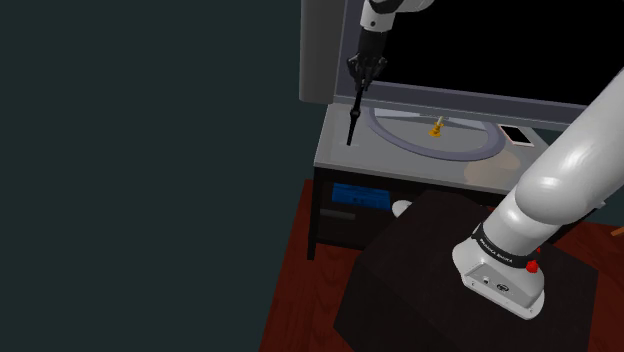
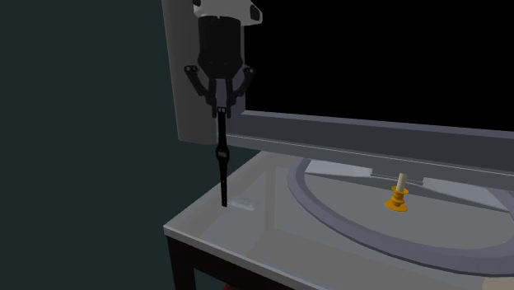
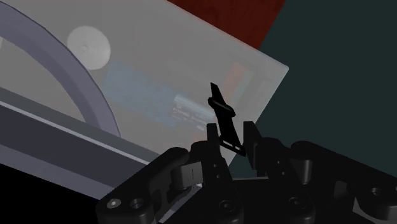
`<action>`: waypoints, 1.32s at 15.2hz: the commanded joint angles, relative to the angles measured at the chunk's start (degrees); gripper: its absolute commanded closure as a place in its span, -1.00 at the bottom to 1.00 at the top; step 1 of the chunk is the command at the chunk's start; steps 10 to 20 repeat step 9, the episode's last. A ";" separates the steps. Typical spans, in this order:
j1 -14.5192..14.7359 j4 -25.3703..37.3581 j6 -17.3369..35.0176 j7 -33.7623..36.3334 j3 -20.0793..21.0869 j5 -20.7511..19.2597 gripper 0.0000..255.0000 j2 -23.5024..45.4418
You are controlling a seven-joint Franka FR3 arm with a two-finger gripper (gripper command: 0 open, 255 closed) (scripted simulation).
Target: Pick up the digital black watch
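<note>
A slim black watch hangs straight down from my black gripper, which is shut on its upper strap. The lower strap end sits just at or barely above the grey tabletop near its left corner in the second exterior view. From the shoulder camera the gripper is high at the table's left end with the watch dangling below it. The wrist camera has the watch clasped between the two fingers, pointing away from the hand.
A wide grey ring lies on the table with a small orange and cream piece inside it. A white phone-like slab rests at the far right. A grey panel stands behind; a black area lies beyond. The dark stand is below.
</note>
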 commanded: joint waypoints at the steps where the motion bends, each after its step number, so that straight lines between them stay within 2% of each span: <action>1: 0.01 1.16 -1.52 0.08 0.01 -0.03 1.00 -0.33; 7: 0.00 5.18 -6.07 0.20 0.01 -0.08 1.00 -0.87; 20: 0.00 5.28 -6.19 0.21 0.01 -0.08 1.00 -0.88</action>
